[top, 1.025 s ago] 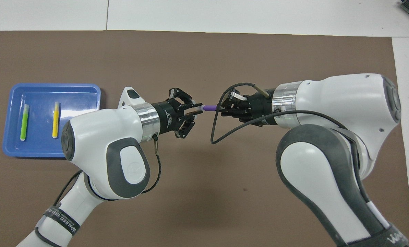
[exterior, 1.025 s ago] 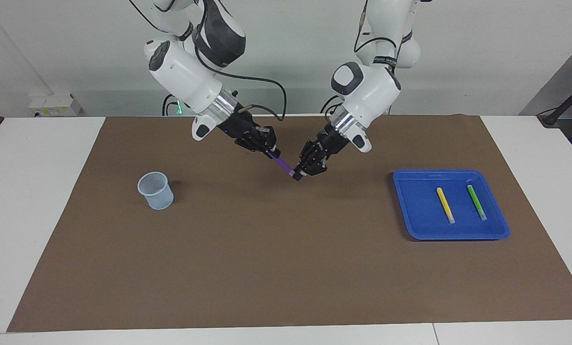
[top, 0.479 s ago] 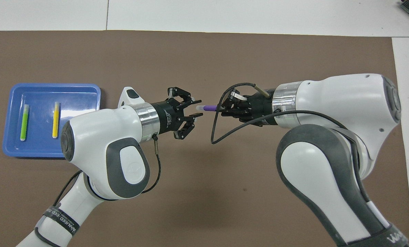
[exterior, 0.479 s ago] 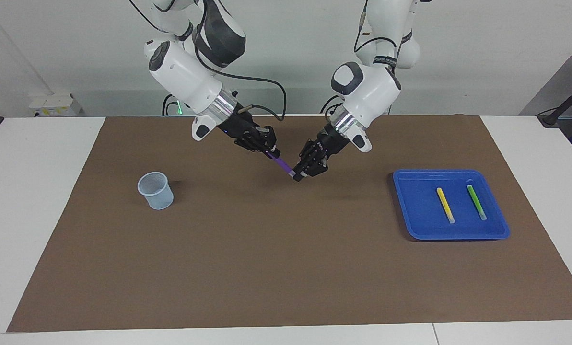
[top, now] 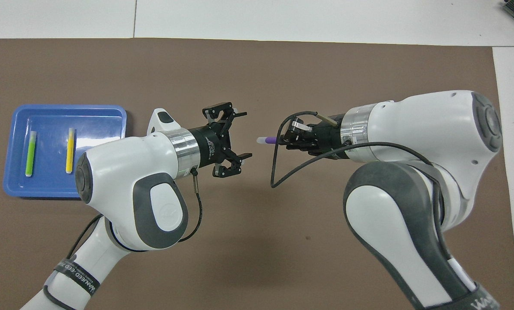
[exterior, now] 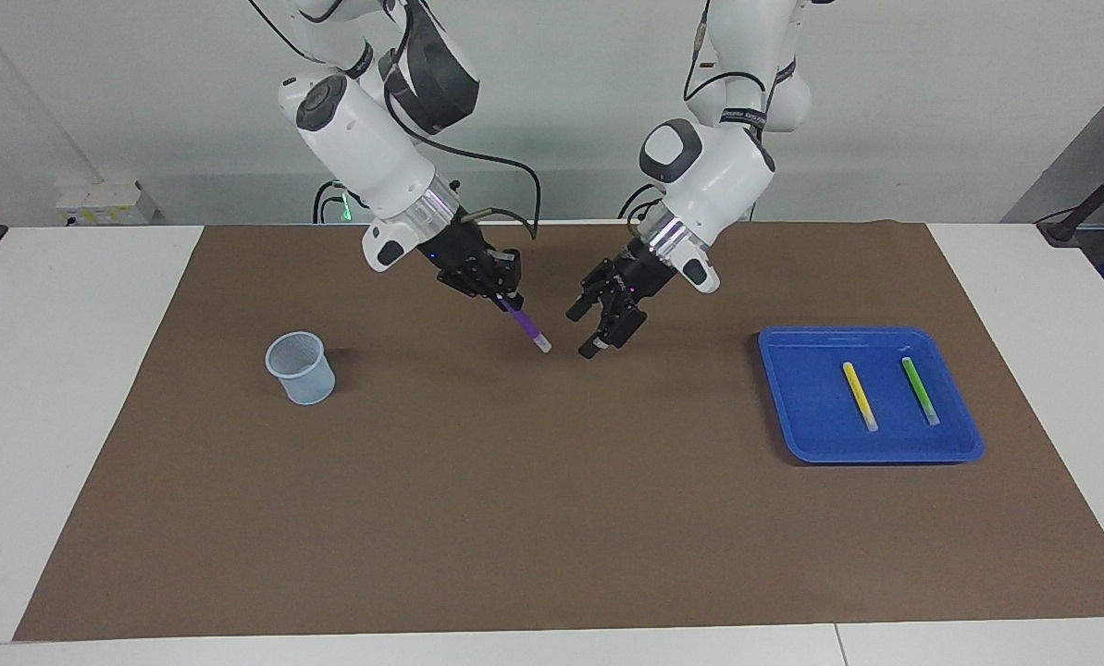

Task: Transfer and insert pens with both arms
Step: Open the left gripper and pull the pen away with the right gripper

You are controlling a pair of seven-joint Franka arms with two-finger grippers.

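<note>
You are looking at a white table (exterior: 70, 388) covered by a wide brown mat (exterior: 552, 518) in front of a pale wall, with both arms reaching in over the middle of that mat. Your right gripper (exterior: 501, 298) is pressed together on the purple pen (exterior: 526, 327), pinching its upper end so the shaft slants down and out of the fingertips, with the whitish tip lowest, hanging over bare mat. Your left gripper (exterior: 587, 331) hangs just beside that free tip, apart from it, with its two fingers spread wide and nothing between them; from above you see the same gap, the purple pen (top: 269, 140) pointing at the splayed left gripper (top: 241, 134) without touching it. Off toward the left arm's end of the table from your left gripper, the blue tray (exterior: 792, 435) rests on the mat with the yellow pen (exterior: 860, 396) and the green pen (exterior: 920, 391) lying in it side by side, well apart from either gripper. Toward the right arm's end from your right gripper, a small pale mesh cup (exterior: 301, 368) stands upright on the mat.
</note>
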